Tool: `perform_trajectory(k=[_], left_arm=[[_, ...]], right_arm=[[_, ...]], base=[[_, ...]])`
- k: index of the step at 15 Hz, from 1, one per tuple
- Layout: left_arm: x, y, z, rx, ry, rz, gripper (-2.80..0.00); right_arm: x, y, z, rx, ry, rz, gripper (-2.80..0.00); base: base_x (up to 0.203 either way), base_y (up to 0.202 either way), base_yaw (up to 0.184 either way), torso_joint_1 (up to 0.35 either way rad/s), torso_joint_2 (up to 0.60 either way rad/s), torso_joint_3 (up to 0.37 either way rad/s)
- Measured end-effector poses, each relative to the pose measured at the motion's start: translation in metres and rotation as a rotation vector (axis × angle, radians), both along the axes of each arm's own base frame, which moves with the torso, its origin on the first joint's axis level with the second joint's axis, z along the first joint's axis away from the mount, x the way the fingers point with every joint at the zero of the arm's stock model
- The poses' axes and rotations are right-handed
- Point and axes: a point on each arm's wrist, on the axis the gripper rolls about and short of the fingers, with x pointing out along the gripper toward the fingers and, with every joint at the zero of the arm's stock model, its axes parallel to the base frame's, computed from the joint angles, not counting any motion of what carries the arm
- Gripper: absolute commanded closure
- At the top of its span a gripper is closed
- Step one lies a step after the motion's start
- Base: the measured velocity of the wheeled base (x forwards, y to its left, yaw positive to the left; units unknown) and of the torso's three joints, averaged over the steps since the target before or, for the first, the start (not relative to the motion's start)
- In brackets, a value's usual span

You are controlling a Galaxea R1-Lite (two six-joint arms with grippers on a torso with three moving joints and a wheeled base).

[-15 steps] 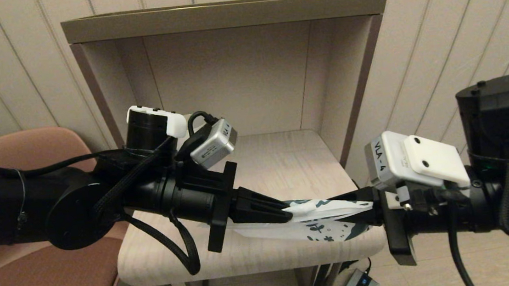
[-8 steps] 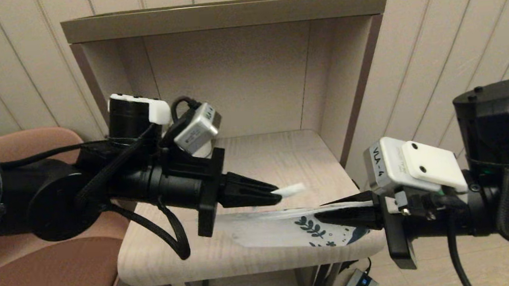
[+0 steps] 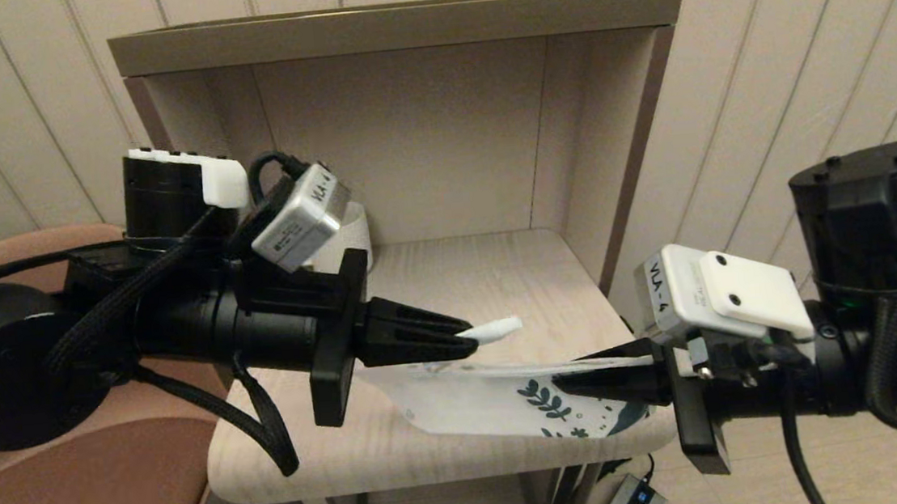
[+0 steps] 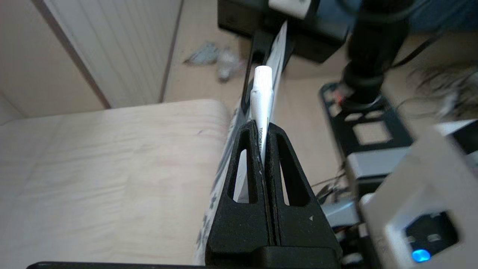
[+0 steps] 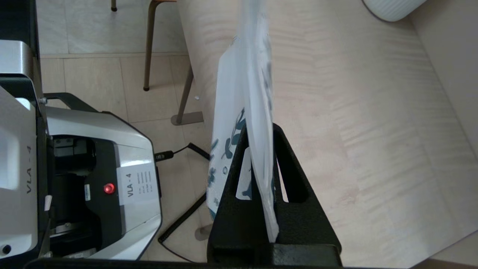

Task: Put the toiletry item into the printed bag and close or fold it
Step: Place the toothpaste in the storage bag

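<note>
My left gripper point(image 3: 464, 335) point(image 4: 262, 129) is shut on the toiletry item point(image 3: 496, 330) point(image 4: 261, 101), a slim white tube marked TOOTHPASTE that sticks out past the fingertips toward the right arm. It hangs just above and clear of the printed bag point(image 3: 502, 397) point(image 5: 244, 112), a white pouch with teal leaf print. My right gripper point(image 3: 570, 383) point(image 5: 260, 129) is shut on the bag's printed end and holds it above the shelf's front edge, the white end drooping toward the left gripper.
The work sits over a light wooden shelf board point(image 3: 500, 288) inside an open cabinet with side walls. A ribbed white mug point(image 3: 346, 237) point(image 5: 392, 7) stands at the back left behind the left wrist. A brown chair point(image 3: 54, 481) is on the left.
The left gripper has drawn back to the left and risen, bringing the tube out from the bag. The bag now hangs from the right gripper alone and has sagged slightly.
</note>
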Motion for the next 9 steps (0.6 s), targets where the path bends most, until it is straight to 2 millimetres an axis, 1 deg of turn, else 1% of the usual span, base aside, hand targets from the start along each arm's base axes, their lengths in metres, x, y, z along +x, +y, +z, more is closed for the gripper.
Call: perform_trajectory(k=[1, 3, 5, 7, 9], left_arm=[[0.0, -0.001, -0.002, 0.024, -0.001, 0.026, 0.0], [0.0, -0.003, 0.008, 0.042, -0.009, 0.039, 0.0], [-0.003, -0.005, 0.019, 0.104, -0.02, 0.061, 0.0], [-0.007, -0.004, 0.02, 0.195, -0.018, 0.088, 0.0], [-0.011, -0.006, 0.017, 0.226, -0.002, 0.081, 0.0]], right_arm=[[0.0, 0.0, 0.0, 0.0, 0.001, -0.002, 0.0], [0.001, 0.0, 0.0, -0.001, 0.003, -0.005, 0.0], [0.004, -0.002, 0.0, 0.001, 0.003, -0.022, 0.0], [0.002, -0.004, 0.003, 0.007, -0.004, -0.023, 0.0], [0.001, -0.005, 0.005, 0.011, -0.01, -0.023, 0.0]], base=[[0.0, 0.0, 0.0, 0.0, 0.0, 0.0], [0.0, 0.0, 0.0, 0.0, 0.0, 0.0], [0.0, 0.0, 0.0, 0.0, 0.0, 0.0], [0.0, 0.0, 0.0, 0.0, 0.0, 0.0], [0.0, 0.0, 0.0, 0.0, 0.0, 0.0]])
